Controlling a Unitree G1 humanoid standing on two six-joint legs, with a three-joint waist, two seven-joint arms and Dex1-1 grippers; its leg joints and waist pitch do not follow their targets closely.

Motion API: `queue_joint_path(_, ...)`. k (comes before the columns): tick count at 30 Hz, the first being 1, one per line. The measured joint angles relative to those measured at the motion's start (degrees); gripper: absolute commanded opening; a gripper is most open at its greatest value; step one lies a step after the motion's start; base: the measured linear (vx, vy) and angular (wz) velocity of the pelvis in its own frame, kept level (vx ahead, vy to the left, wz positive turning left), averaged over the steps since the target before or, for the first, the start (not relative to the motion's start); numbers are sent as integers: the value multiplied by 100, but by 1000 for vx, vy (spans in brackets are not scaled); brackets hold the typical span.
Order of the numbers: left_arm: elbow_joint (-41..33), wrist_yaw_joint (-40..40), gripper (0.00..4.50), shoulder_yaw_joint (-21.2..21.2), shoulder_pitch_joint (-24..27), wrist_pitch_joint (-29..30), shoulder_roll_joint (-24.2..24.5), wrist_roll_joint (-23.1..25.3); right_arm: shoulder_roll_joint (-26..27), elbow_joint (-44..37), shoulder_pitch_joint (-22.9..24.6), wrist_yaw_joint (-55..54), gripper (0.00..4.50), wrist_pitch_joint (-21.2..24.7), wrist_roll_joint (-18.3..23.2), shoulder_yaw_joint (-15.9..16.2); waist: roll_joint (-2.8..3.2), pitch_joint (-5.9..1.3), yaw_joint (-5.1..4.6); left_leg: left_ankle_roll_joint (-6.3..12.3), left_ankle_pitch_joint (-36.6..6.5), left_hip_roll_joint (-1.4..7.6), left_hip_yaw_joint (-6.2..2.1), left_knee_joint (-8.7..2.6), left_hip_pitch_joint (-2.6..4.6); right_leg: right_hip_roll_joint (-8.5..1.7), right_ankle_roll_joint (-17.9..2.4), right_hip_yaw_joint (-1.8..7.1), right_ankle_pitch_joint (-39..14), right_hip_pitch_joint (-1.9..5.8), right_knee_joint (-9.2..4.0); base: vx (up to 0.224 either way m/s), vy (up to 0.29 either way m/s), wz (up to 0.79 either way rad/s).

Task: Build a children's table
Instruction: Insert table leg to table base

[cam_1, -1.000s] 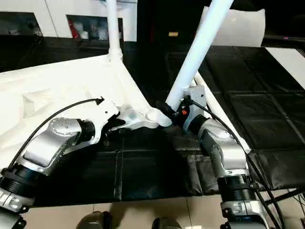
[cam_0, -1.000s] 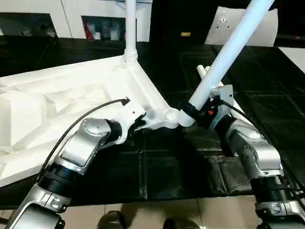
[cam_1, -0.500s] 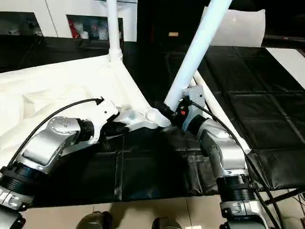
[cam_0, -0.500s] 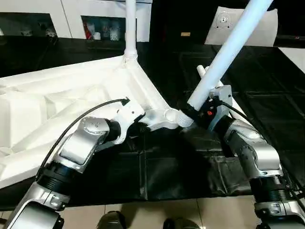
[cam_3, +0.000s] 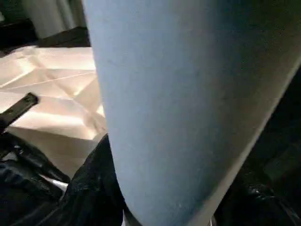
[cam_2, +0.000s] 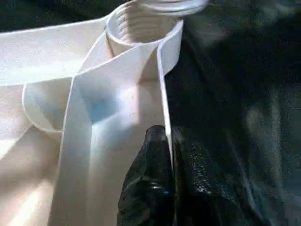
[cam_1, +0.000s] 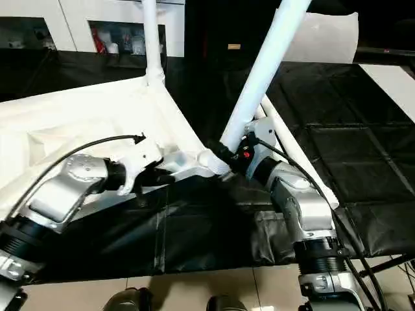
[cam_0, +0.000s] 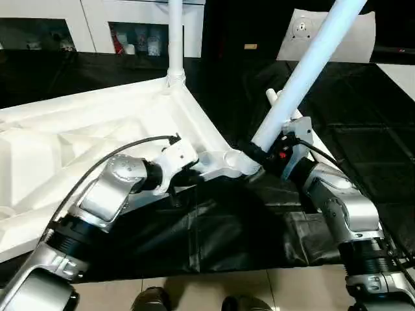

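The children's table's white tabletop lies upside down, ribbed underside up, on a black mat. One white leg stands upright in the far corner socket. My left gripper is shut on the tabletop's thin rim, just beside the near corner socket. My right gripper is shut on a second leg close to its lower end. That leg leans up and to the right, its threaded end at the near socket. A further leg lies on the mat behind my right arm.
The black mat is rumpled under the near corner. A white cabinet with dark compartments stands at the back. A white pillow-like slab leans at the back right. The tiled floor and my feet show at the near edge.
My left gripper has closed onto the tabletop's rim. The tilted leg's lower end has shifted slightly left onto the near socket. The mat under the corner has bunched up.
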Motion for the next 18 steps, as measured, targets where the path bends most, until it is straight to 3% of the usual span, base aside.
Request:
queue_joint_path(6,144,-333,0,2,54,-495,184,-3,-33,-15,-1,482,191,-50,2,337,-34,-22,39,-2,1,-1,-1,6,10,-4,-1,-2,1,18,0,0,0,0)
queue_joint_path(18,551,-552,0,137,52,-926,191,-97,98,423,-173,734,191,-463,-129,545,-103,-83,2,-4,2,1,-1,6,17,-3,-2,-2,2,18,6,0,0,0)
